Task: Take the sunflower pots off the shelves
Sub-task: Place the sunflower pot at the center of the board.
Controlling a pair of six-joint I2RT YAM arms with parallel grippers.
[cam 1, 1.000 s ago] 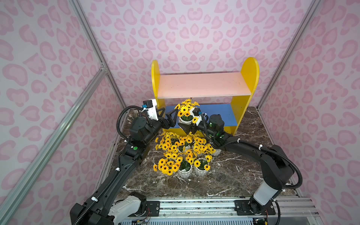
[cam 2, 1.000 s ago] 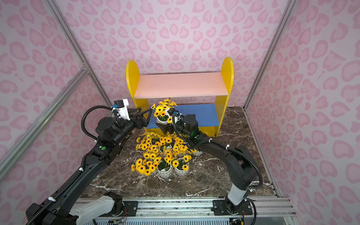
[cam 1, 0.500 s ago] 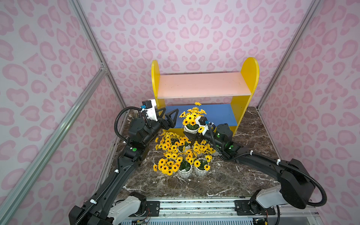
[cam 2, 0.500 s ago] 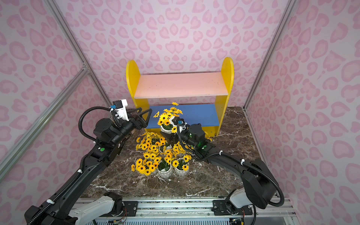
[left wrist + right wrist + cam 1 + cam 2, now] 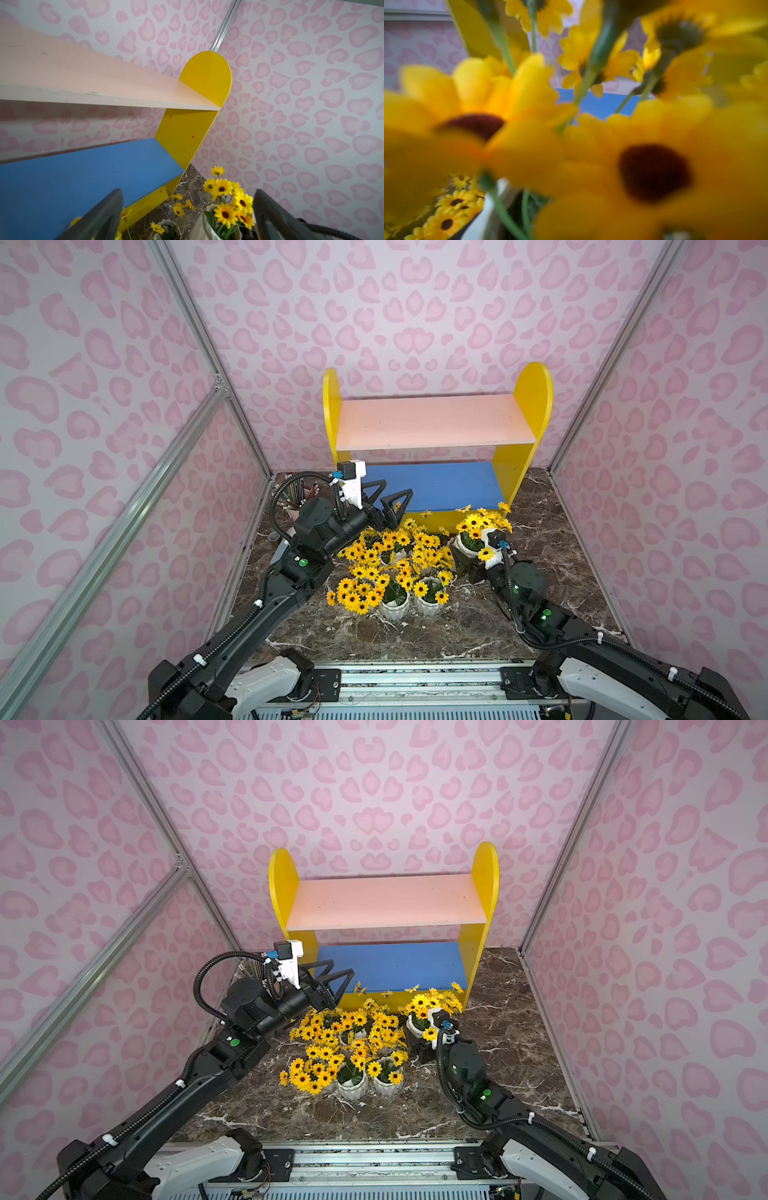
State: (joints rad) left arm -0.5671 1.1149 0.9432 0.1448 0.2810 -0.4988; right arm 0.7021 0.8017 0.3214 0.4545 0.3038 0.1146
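Far left, against the wall: cup of pencils [image 5: 296,499]. Not part of the task; leave in place.

Next: left gripper [image 5: 398,487], raised in front of the blue lower board [image 5: 436,485]. Jaws spread wide, a shade wider than a second ago, with nothing between them. In the left wrist view, fingers [image 5: 99,216] framing only bare board and a few blooms below.

Centre, on the marble table [image 5: 548,539]: main group of sunflower pots [image 5: 395,572], bunched tight with blooms overlapping, just in front of the shelves [image 5: 332,414].

Behind the group: pink upper board [image 5: 432,423] and lower board, both bare in both top views.

Right of the group: last pot [image 5: 466,546]. Level with the lower board a second ago; now brought out and slightly down. Tilted, clasped between the wide-set jaws of the right gripper [image 5: 467,556]. Contact with the table not discernible. Right wrist view filled with blurred petals.

Meaning for the task: removal from the shelves judged complete except for set-down and release.

Obstructions: neighbouring blooms close beside the carried bunch, and the yellow side panel [image 5: 534,406] just behind. Set the pot upright, then release. Withdraw back along the arm line to avoid dragging stems or tipping the pot.
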